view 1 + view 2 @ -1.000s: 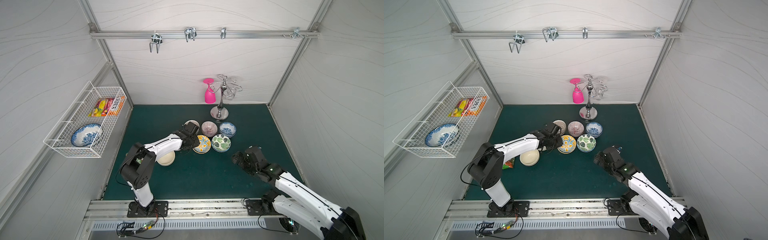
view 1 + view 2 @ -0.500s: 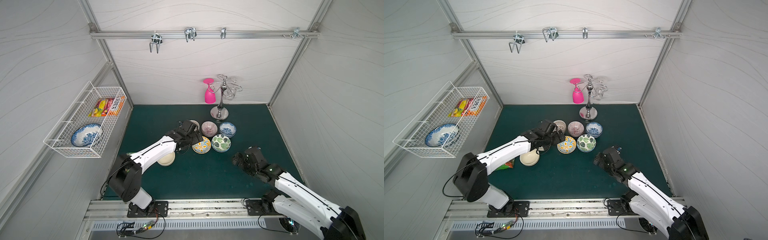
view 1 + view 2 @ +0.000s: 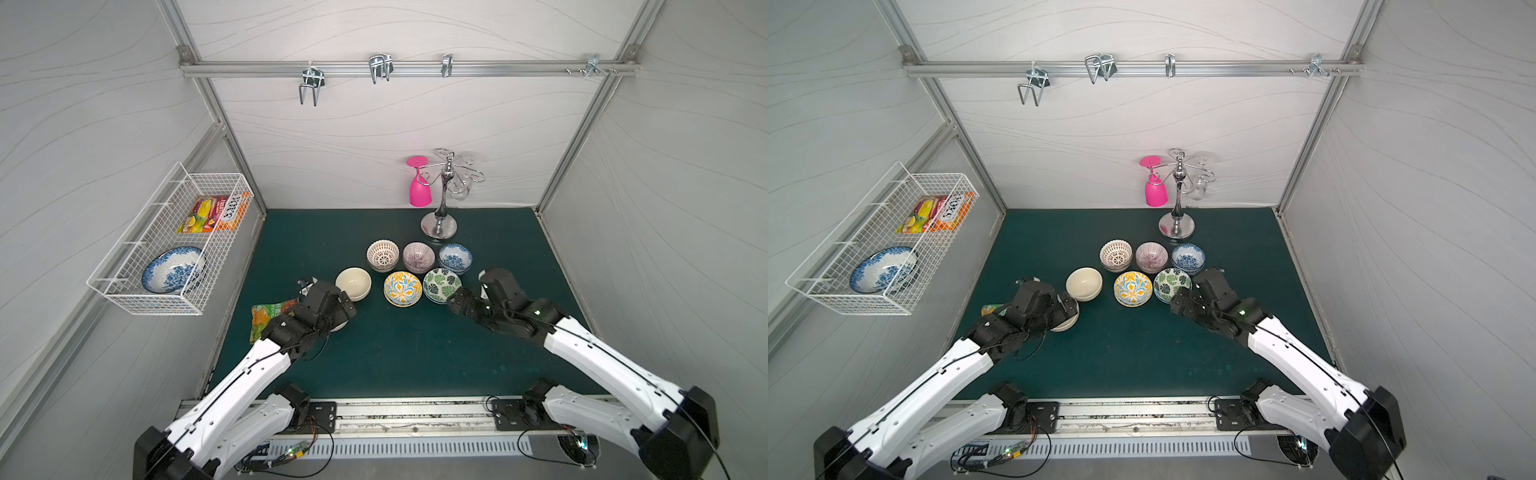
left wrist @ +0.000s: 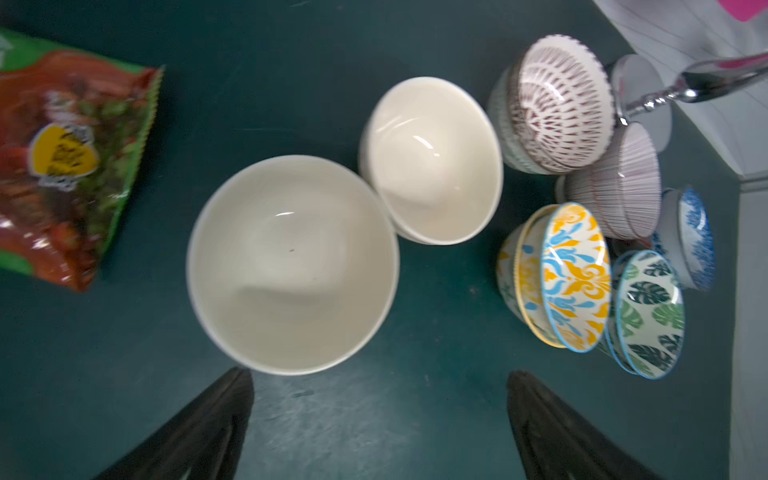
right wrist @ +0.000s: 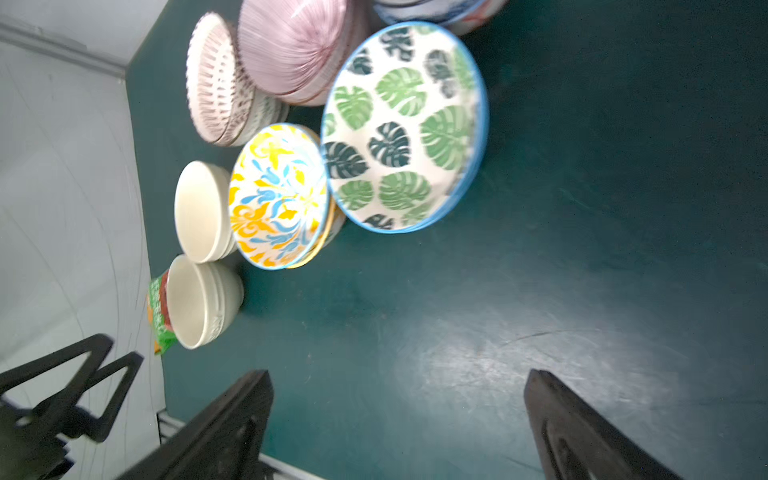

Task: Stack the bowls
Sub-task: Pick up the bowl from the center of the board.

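Wire basket on the left wall holds a blue-white dish and snack packs behind it. On the green mat the bowls stand in 2 rows near a chrome glass stand, which carries a pink glass upside down.

Back row: lattice bowl, striped bowl, blue-white bowl. Front row: cream bowl, yellow-blue bowl, leaf bowl. Wrist views show the lattice, yellow-blue and leaf ones each sit nested in a 2nd bowl beneath. All are empty inside. A 2nd cream bowl stands just beside the 1st one, rims about touching, w/ a snack bag on the mat at its other side.

L arm reaches fwd from the rail, wrist bent down. The left gripper hangs above the 2nd cream bowl, fingers spread wide, nothing between them. R arm stretches in from the opposite side. The right gripper points toward the leaf bowl, near it but apart, fingers also wide apart and empty
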### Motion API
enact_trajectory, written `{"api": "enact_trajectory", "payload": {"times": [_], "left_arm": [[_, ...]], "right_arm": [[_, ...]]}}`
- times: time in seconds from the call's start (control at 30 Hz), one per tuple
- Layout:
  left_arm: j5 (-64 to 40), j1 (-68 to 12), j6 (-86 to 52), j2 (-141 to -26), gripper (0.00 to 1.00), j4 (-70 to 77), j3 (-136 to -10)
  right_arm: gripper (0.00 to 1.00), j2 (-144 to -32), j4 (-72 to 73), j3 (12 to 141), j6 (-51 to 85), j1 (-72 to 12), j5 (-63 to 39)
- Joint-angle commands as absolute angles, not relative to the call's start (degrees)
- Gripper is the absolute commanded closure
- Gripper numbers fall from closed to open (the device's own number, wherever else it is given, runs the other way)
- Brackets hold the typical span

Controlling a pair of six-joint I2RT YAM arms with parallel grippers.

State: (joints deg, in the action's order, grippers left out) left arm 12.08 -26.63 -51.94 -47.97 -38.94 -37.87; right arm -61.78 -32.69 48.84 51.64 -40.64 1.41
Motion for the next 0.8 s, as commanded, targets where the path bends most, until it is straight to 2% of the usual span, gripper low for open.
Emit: {"api": "enact_trajectory", "payload": {"times": [0.0, 0.2, 0.5, 0.77], "left_arm": [[13.73, -22.44, -52.66, -44.61, 0.01, -42.37, -35.32], [11.06, -16.95, -52.48, -39.28, 0.03, -42.51, -30.26], [10.63, -16.54, -52.71, -31.00, 0.06, -41.08, -26.19], [9.98, -16.30, -51.23, -29.88, 0.07, -39.29, -25.56]], "right_arm": [[0.02, -72.44, -37.16, 59.36, 47.41, -44.89, 0.69], [0.12, -89.83, -39.56, 74.24, 45.64, -49.28, 0.16], [0.31, -112.09, -43.55, 96.30, 44.69, -51.12, -1.39], [0.38, -123.95, -48.13, 110.57, 44.46, -52.63, 0.65]]}}
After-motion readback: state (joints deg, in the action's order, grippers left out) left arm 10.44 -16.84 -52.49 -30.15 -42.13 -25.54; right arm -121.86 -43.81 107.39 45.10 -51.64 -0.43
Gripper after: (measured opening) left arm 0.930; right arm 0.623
